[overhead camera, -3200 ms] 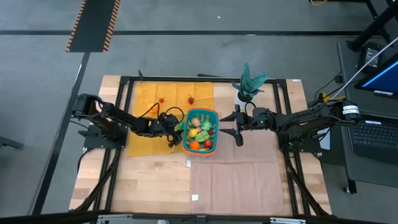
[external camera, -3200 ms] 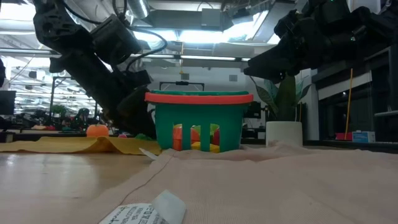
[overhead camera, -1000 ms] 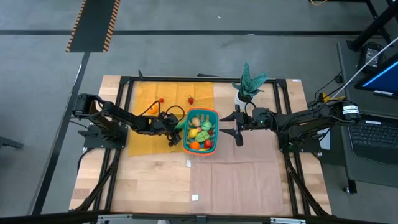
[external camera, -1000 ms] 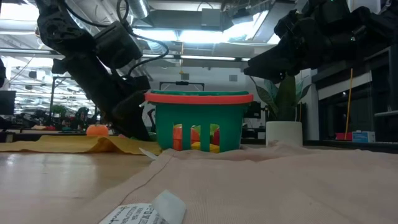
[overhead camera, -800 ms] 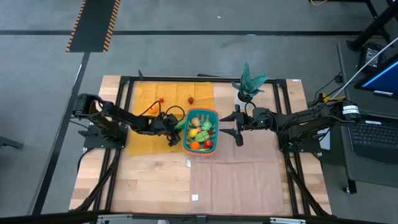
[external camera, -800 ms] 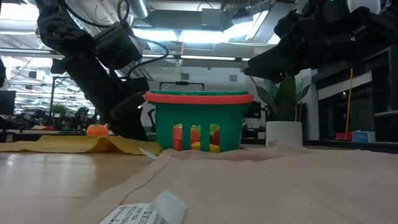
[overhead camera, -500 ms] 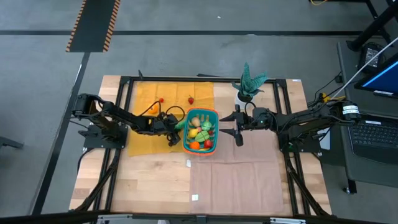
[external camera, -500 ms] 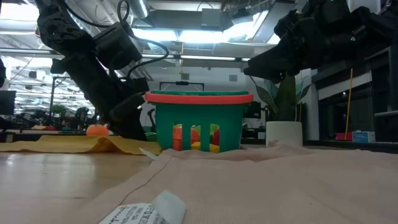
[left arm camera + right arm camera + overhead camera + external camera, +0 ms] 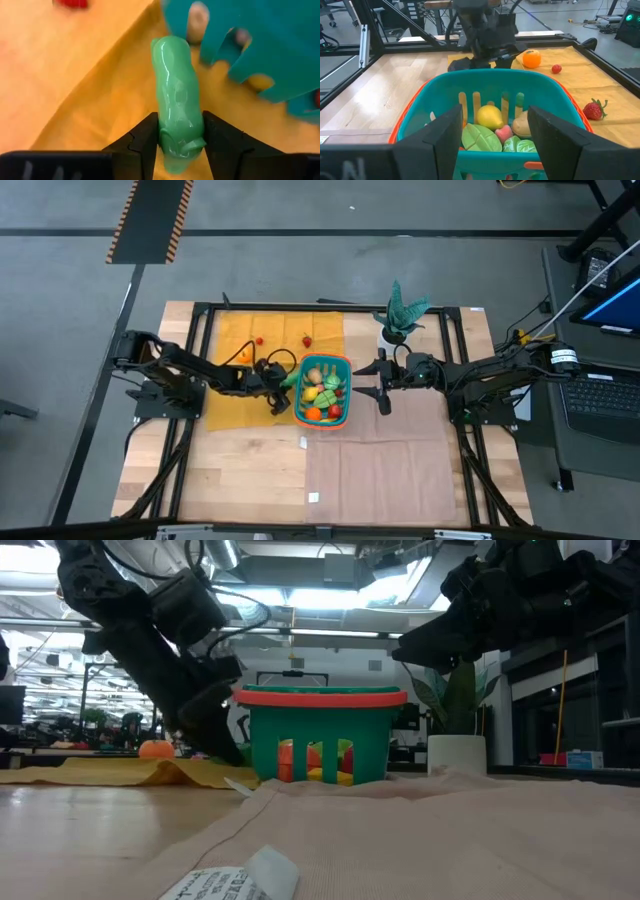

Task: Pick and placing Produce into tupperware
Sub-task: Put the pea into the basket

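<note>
Left claw [image 9: 179,137]: clamped on a pale green toy vegetable [image 9: 177,105], low over the yellow cloth [image 9: 240,340], just beside the basket's left wall; the vegetable's far end points at the slots
Right claw [image 9: 382,388]: fingers apart, holding nothing, hovering just right of the basket, facing it
Basket [image 9: 345,364]: teal with orange rim, on the worktop [image 9: 250,470] at the edges of the yellow cloth and a tan cloth [image 9: 400,460]; inside lie a lemon [image 9: 490,116], a leafy green piece [image 9: 481,138], a tan piece [image 9: 524,125] and others
Loose produce: an orange [image 9: 531,58], a small red tomato [image 9: 556,69] and a strawberry [image 9: 593,109] on the yellow cloth
Background: potted plant [image 9: 400,315] behind the right claw
</note>
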`<act>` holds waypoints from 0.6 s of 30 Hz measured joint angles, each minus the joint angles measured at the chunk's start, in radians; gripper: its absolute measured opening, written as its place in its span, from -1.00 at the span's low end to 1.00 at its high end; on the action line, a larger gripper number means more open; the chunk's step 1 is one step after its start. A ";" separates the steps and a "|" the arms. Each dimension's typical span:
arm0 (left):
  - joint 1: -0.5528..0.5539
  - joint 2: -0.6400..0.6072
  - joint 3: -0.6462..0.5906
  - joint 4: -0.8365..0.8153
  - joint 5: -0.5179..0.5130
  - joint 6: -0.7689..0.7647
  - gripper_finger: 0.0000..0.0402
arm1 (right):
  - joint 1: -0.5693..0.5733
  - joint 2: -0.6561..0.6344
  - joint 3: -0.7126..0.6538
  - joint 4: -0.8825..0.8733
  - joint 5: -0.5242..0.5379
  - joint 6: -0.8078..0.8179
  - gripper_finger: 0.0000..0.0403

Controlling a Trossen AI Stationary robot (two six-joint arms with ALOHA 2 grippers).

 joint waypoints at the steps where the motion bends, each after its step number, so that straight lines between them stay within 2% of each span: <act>1: 0.000 -0.011 0.000 0.003 0.000 0.008 -0.34 | 0.000 0.000 0.000 0.000 0.000 0.000 0.12; 6: 0.002 -0.071 0.000 -0.023 0.001 0.024 -0.40 | 0.000 0.000 0.000 0.000 0.000 0.000 0.12; 18: 0.046 -0.230 0.000 -0.227 -0.008 0.075 -0.41 | 0.000 0.000 0.000 -0.001 0.000 0.001 0.12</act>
